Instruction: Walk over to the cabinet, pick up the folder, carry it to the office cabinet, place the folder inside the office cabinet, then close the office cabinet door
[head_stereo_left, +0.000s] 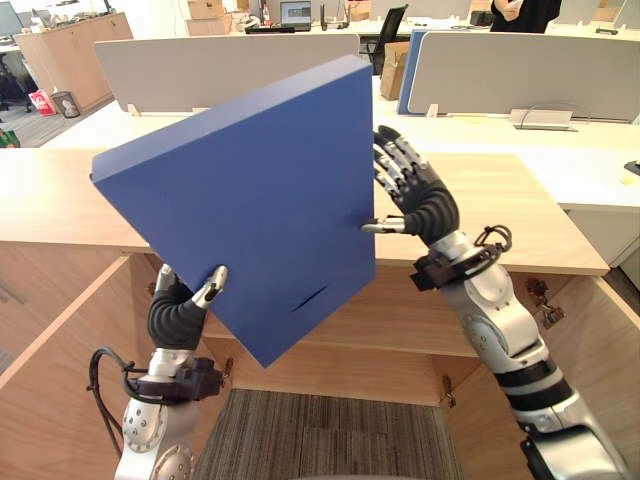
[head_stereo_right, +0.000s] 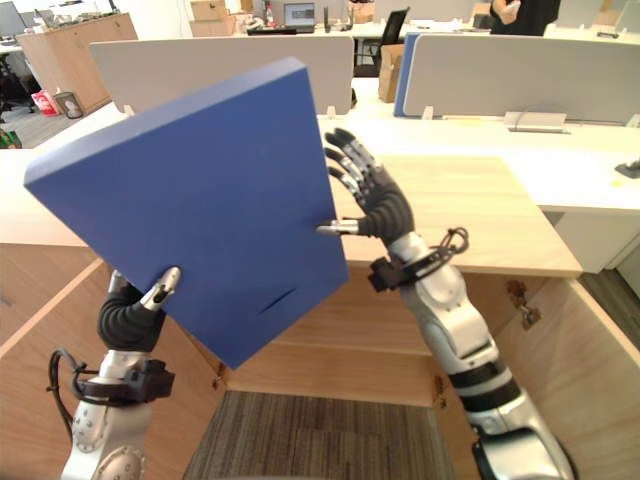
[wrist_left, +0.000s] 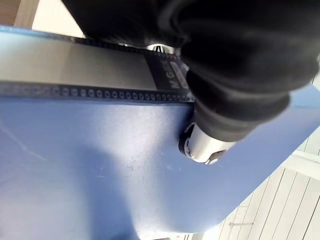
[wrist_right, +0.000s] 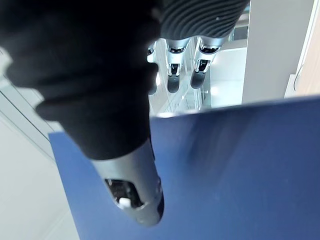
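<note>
Aloft, blue folder (head_stereo_left: 250, 200), left hand (head_stereo_left: 178, 312) pinching its lower edge, right hand (head_stereo_left: 420, 200) straight-fingered, thumb touching its side

Grey divider (head_stereo_left: 220, 70) and second divider (head_stereo_left: 530, 70) stand behind on a white desk (head_stereo_left: 590, 170), with laptop (head_stereo_left: 295, 13), black chair (head_stereo_left: 388, 35), cardboard box (head_stereo_left: 393, 68) and person (head_stereo_left: 525, 12) beyond; carpet (head_stereo_left: 320, 440) below.

The thick blue rectangular box folder (head_stereo_left: 250, 200) is closed and raised in the air, tilted with one corner pointing down, in front of the light wooden cabinet (head_stereo_left: 520, 210).
</note>
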